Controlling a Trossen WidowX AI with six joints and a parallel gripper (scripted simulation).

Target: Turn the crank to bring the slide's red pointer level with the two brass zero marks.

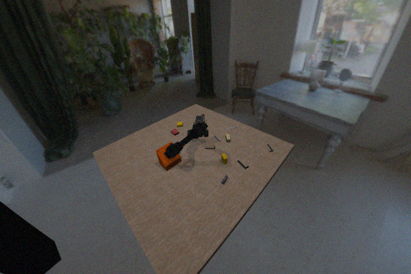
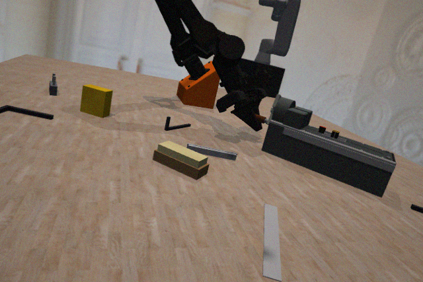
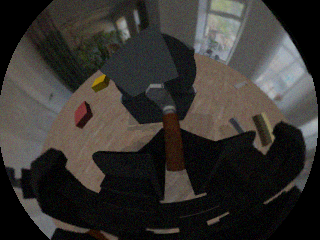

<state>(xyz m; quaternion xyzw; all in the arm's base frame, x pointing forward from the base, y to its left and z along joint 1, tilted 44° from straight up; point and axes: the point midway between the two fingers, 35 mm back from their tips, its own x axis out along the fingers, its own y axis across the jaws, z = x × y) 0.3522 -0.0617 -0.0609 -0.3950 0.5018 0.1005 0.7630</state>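
The machine [image 2: 324, 159] [image 3: 142, 62] is a long dark grey box with a round housing at its near end. Its crank has a grey arm [image 3: 159, 95] and a brown handle [image 2: 260, 118] [image 3: 173, 137]. My black gripper [image 2: 256, 122] [image 3: 175, 167] is shut on the brown handle, at the machine's end. A small red-topped piece [image 2: 322, 129] and a yellow-topped piece [image 2: 335, 133] stand on the machine's top. I cannot make out the red pointer or the two brass zero marks, so their alignment cannot be told. In the top view the machine is tiny, partly behind the arm.
A tan-and-brown block [image 2: 180, 159] [image 1: 228, 137], a grey bar [image 2: 213, 152], a flat metal strip [image 2: 271, 241] and black hex keys [image 2: 30, 112] [image 1: 242, 163] lie about. A yellow block [image 2: 95, 100] [image 1: 224, 158] stands farther off. Red [image 3: 83, 114] and yellow [image 3: 100, 83] blocks lie beside the machine.
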